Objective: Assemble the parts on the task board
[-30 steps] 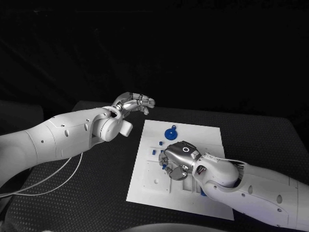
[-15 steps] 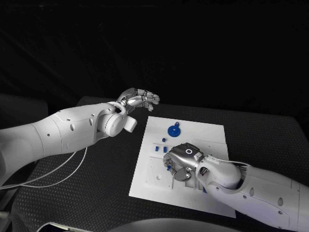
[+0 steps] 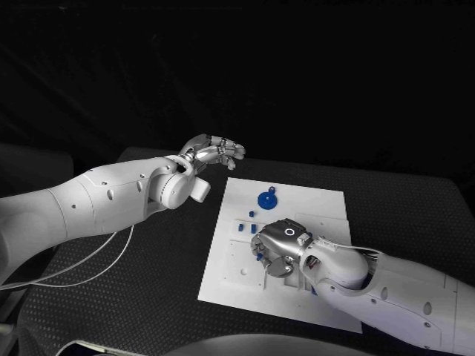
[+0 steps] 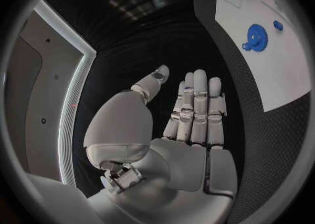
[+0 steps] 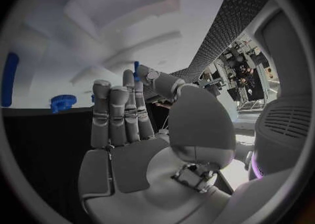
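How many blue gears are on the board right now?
1. The gear lies on the board's far part, beyond the right hand. That hand covers the board's middle, so another gear could be hidden under it.

No words, numbers, labels or brand names can be read anywhere. The one mark is a small plain ring on the back of the right hand (image 3: 285, 245), behind its fingers; it carries no lettering. The white board (image 3: 302, 204) beyond the fingers is unprinted as far as can be seen.
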Controlling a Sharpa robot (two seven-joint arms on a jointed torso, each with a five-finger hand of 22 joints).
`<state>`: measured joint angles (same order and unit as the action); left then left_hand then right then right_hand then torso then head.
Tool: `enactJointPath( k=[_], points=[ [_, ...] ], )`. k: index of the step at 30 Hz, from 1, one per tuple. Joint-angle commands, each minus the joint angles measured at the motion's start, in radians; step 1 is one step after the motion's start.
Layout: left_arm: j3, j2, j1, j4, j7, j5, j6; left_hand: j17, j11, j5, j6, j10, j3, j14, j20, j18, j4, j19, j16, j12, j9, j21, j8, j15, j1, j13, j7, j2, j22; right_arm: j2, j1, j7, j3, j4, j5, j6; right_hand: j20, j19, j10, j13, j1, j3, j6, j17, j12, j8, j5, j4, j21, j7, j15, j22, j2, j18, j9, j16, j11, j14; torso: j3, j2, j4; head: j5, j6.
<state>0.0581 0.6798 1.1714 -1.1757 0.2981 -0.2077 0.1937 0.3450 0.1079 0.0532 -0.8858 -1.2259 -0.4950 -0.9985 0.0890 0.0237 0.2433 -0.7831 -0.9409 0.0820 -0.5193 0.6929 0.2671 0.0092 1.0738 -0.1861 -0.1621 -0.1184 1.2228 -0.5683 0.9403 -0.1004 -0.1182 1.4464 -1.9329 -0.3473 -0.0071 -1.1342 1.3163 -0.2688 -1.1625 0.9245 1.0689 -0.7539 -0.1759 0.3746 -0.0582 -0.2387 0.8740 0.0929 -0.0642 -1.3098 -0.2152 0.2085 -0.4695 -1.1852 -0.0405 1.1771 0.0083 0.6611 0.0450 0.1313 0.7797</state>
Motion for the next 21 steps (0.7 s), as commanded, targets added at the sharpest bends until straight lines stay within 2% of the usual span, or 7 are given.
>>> enactJointPath(
  k=[1, 13, 17, 21],
  points=[
    [-0.001, -0.001, 0.001, -0.003, 0.006, 0.007, -0.003, 0.002, 0.001, 0.003, 0.006, 0.008, 0.000, -0.006, -0.001, 0.013, 0.005, -0.008, 0.004, -0.003, 0.001, -0.004, 0.007, 0.000, 0.001, 0.001, -0.002, 0.008, 0.002, 0.004, -0.002, -0.005, -0.001, -0.001, -0.015, 0.000, -0.004, -0.006, 0.004, -0.001, -0.005, 0.006, 0.006, -0.001, 0.005, 0.001, -0.005, -0.001, 0.002, 0.002, -0.004, -0.018, 0.004, 0.053, -0.001, 0.000, -0.001, 0.001, 0.0004, 0.000, 0.0006, 0.002, 0.002],
    [-0.001, -0.002, 0.001, -0.003, 0.004, 0.007, -0.006, 0.002, 0.002, 0.003, 0.007, 0.009, 0.000, -0.006, -0.001, 0.013, 0.005, -0.008, 0.005, -0.003, 0.001, -0.004, 0.007, 0.000, 0.000, 0.001, -0.002, 0.009, 0.002, 0.010, -0.003, -0.009, -0.001, -0.008, -0.022, 0.009, -0.004, -0.006, 0.005, -0.001, -0.005, 0.006, 0.006, -0.001, 0.006, 0.001, -0.005, -0.002, 0.003, 0.002, -0.004, -0.018, 0.005, 0.053, -0.002, 0.000, -0.001, 0.001, -0.0004, 0.000, 0.0006, 0.005, 0.003],
    [-0.001, -0.002, 0.001, -0.003, 0.004, 0.007, -0.006, 0.003, 0.002, 0.003, 0.007, 0.009, 0.000, -0.006, -0.001, 0.013, 0.005, -0.008, 0.006, -0.003, 0.001, -0.005, 0.007, 0.000, 0.000, 0.001, -0.002, 0.009, 0.002, 0.013, -0.003, -0.014, -0.003, -0.012, -0.034, 0.040, -0.004, -0.007, 0.005, -0.001, -0.005, 0.006, 0.006, -0.001, 0.006, 0.001, -0.005, -0.002, 0.003, 0.002, -0.004, -0.018, 0.005, 0.053, -0.002, 0.001, -0.001, 0.002, -0.0004, 0.000, 0.0006, 0.005, 0.003],
    [-0.001, -0.003, 0.001, -0.003, 0.003, 0.007, -0.008, 0.003, 0.002, 0.003, 0.008, 0.009, 0.000, -0.006, -0.001, 0.013, 0.005, -0.008, 0.006, -0.003, 0.001, -0.005, 0.006, 0.001, 0.000, 0.001, -0.003, 0.009, 0.002, 0.017, -0.003, -0.013, -0.010, -0.014, -0.034, 0.060, -0.004, -0.006, 0.005, -0.001, -0.004, 0.005, 0.006, -0.001, 0.006, 0.001, -0.006, -0.003, 0.003, 0.002, -0.004, -0.018, 0.005, 0.053, -0.002, 0.001, -0.001, 0.002, -0.0002, 0.000, 0.0000, 0.004, 0.004]
  ],
)
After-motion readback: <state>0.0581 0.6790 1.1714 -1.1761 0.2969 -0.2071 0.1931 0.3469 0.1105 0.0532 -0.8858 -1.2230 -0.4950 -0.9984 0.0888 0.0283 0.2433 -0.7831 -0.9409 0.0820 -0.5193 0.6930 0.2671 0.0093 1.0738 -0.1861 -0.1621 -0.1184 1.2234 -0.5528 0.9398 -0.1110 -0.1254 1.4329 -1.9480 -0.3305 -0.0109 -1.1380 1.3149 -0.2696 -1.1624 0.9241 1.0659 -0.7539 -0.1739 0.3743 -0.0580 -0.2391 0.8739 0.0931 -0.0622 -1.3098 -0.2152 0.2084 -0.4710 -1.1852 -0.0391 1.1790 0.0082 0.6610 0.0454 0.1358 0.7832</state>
